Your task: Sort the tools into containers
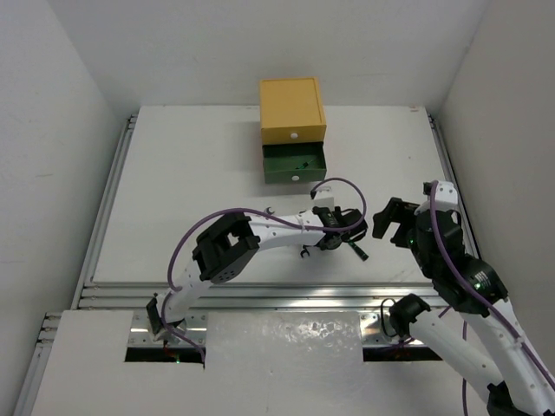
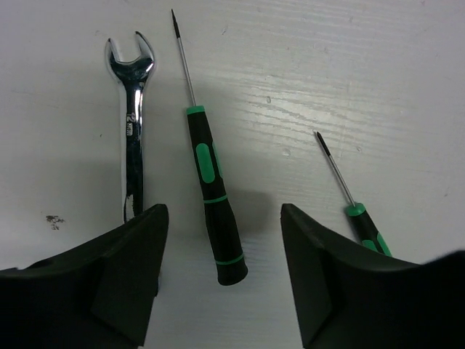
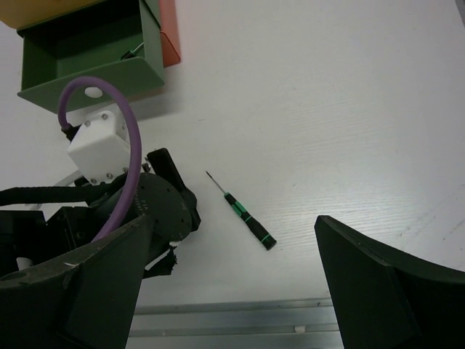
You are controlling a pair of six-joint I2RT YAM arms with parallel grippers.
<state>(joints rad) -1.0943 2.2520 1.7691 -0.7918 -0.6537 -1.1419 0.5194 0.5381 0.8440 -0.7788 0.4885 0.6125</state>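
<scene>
In the left wrist view a silver open-end wrench [image 2: 133, 109] lies at the left. A green-and-black screwdriver [image 2: 212, 196] lies beside it, and a second one [image 2: 361, 220] at the right. My left gripper [image 2: 221, 222] is open, low over the table, its jaws either side of the middle screwdriver's handle without touching it. My right gripper [image 3: 234, 225] is open and empty, raised above one screwdriver [image 3: 247, 216] to the right of the left gripper [image 3: 156, 211]. The chest has a shut yellow top drawer [image 1: 292, 111] and a pulled-out green drawer [image 1: 295, 163].
The red-orange drawer [image 3: 169, 33] shows below the green drawer [image 3: 87, 51], which holds a small tool at its corner. Metal rails [image 1: 260, 302] run along the table's near edge. The left arm's purple cable [image 3: 109, 145] arcs over its wrist.
</scene>
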